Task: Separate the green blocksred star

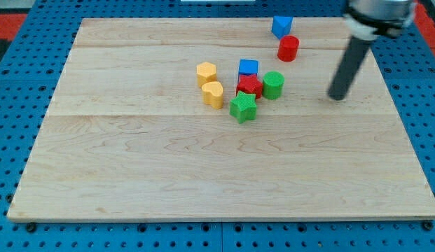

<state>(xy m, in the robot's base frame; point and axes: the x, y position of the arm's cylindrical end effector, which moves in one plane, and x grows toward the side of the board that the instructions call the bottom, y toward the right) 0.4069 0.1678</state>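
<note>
Our tip [337, 96] rests on the pale wooden counter [133, 175], well right of the cluster; the tool is a plain rod, no jaws. Red star [249, 85] sits wedged between green cylinder [273, 85], green star [243, 107] and blue cube [249, 68]. Ridged plastic.

green star [243, 107] | green cylinder [273, 85] | red star [249, 85] | pale wood-grain board [133, 175]
</note>
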